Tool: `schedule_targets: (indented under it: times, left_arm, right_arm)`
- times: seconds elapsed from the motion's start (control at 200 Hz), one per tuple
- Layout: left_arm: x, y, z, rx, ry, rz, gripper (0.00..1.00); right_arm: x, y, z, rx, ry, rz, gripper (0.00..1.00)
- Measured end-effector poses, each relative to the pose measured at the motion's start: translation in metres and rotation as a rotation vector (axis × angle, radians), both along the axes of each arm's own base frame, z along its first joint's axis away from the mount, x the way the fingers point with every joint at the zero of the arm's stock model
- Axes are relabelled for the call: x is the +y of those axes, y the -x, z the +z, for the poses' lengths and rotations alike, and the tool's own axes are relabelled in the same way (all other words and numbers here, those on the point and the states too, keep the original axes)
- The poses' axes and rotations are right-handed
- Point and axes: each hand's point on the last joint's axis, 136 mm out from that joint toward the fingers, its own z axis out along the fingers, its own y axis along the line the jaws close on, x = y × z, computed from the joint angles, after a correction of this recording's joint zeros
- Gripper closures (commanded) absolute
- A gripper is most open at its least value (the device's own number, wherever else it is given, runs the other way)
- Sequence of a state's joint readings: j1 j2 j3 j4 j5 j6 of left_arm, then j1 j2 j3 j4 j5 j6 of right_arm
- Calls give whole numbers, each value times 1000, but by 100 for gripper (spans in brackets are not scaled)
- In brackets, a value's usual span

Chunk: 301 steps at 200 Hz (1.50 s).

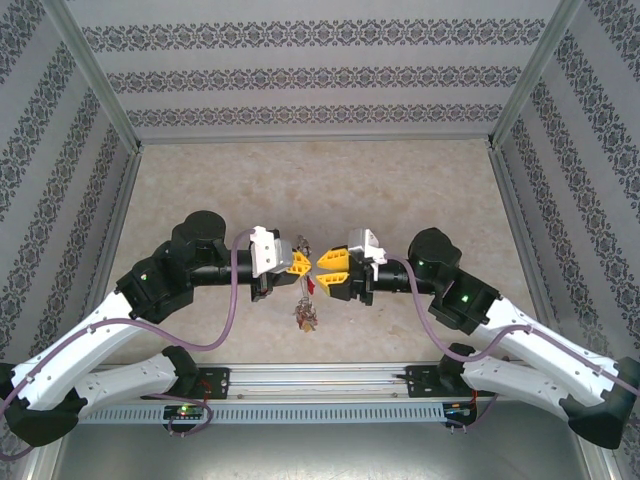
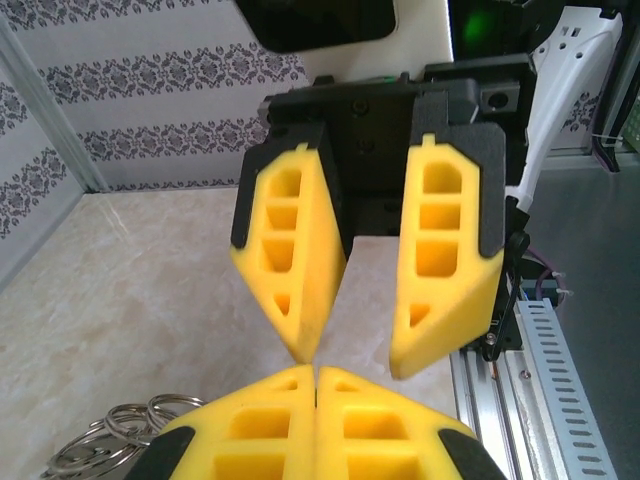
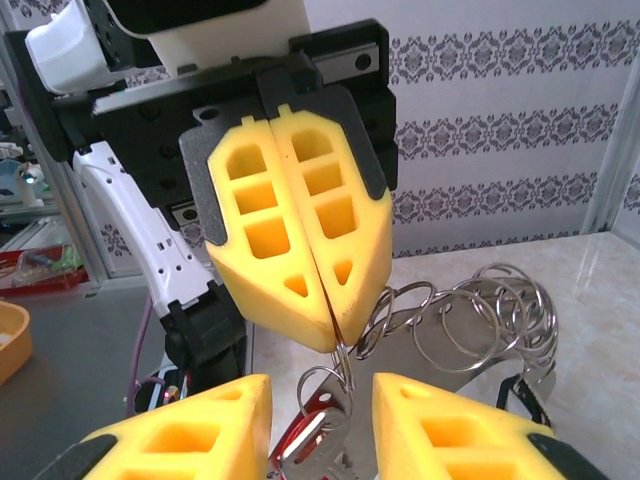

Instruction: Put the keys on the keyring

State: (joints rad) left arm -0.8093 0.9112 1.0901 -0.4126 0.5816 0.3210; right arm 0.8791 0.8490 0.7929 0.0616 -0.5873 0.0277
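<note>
My left gripper (image 1: 303,265) is shut, and its yellow fingertips (image 3: 335,335) pinch the thin wire of the keyring (image 3: 470,325), a bunch of grey metal loops spreading to the right. A silver key with a red tag (image 3: 322,440) hangs from a small ring just under that pinch. My right gripper (image 3: 320,405) is open, one finger on each side of the hanging key, with a gap to each. In the top view the right gripper (image 1: 322,268) faces the left one tip to tip, and the keys (image 1: 305,312) dangle below them.
The beige table (image 1: 330,190) stretches behind the grippers, closed in by patterned walls. An aluminium rail (image 1: 320,380) runs along the near edge between the arm bases. More metal rings (image 2: 115,432) show at the lower left of the left wrist view.
</note>
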Motion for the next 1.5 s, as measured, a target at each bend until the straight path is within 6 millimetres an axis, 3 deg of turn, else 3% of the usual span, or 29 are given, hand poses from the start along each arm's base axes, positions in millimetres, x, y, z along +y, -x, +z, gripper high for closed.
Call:
schedule_targets:
  times: [0.36, 0.54, 0.649, 0.934, 1.074, 1.144, 1.504]
  left_arm:
    - [0, 1, 3, 2, 28, -4, 100]
    - [0, 1, 3, 4, 31, -4, 100]
    - [1, 0, 4, 3, 33, -1, 100]
    - [2, 0, 4, 8, 35, 4, 100]
    - [6, 2, -3, 17, -7, 5, 73]
    - [10, 2, -1, 8, -31, 16, 67]
    - [20, -3, -4, -41, -111, 53, 65]
  right_arm:
    - [11, -8, -12, 21, 25, 2, 69]
    - [12, -9, -8, 9, 11, 0, 84]
    - [13, -7, -7, 6, 7, 6, 100]
    - [13, -8, -7, -7, 7, 4, 100]
    - [11, -9, -13, -11, 67, -16, 100]
    - [7, -12, -16, -10, 114, -38, 100]
    - [2, -30, -12, -30, 348, -105, 100]
